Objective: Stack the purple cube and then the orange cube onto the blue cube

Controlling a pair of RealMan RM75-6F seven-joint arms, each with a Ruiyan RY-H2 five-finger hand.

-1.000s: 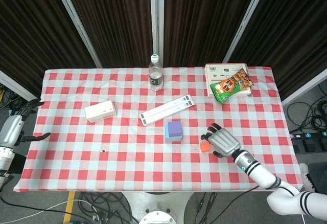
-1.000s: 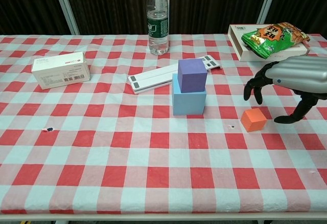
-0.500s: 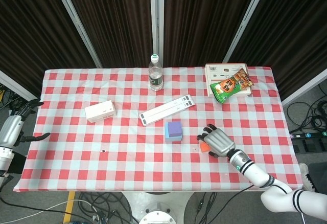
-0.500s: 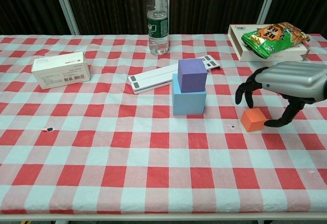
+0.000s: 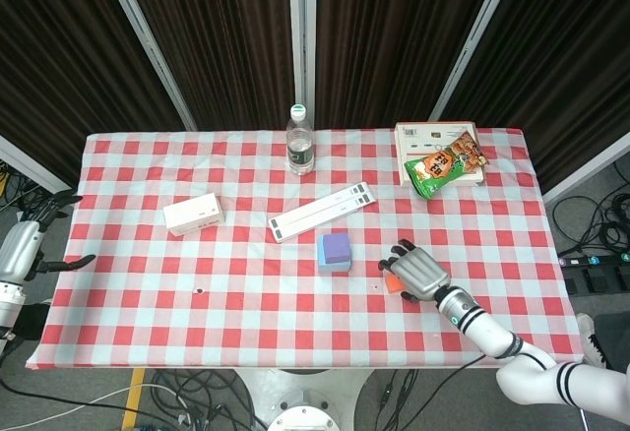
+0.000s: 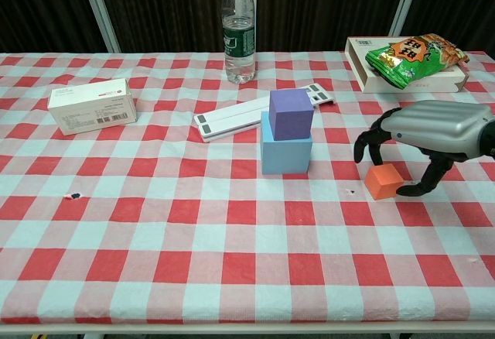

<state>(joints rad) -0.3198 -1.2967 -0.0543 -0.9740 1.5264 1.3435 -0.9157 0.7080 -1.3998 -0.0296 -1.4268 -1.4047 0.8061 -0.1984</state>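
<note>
A purple cube [image 6: 290, 114] [image 5: 338, 246] sits on top of the blue cube [image 6: 285, 153] [image 5: 329, 260] near the table's middle. The small orange cube [image 6: 384, 181] [image 5: 392, 283] lies on the cloth to their right. My right hand [image 6: 427, 133] [image 5: 418, 271] hovers over the orange cube, fingers arched down on its far side and thumb down on its right, none visibly touching it. My left hand [image 5: 28, 244] hangs open off the table's left edge, seen only in the head view.
A water bottle [image 6: 238, 28] stands at the back. A white bar [image 6: 255, 111] lies behind the blue cube, a white box [image 6: 93, 105] at the left. A snack bag [image 6: 413, 54] rests on a flat box [image 6: 367, 72] at the back right.
My right hand has moved left and lowered over the orange cube, its fingers now straddling it. The cubes and my left hand have not moved.
</note>
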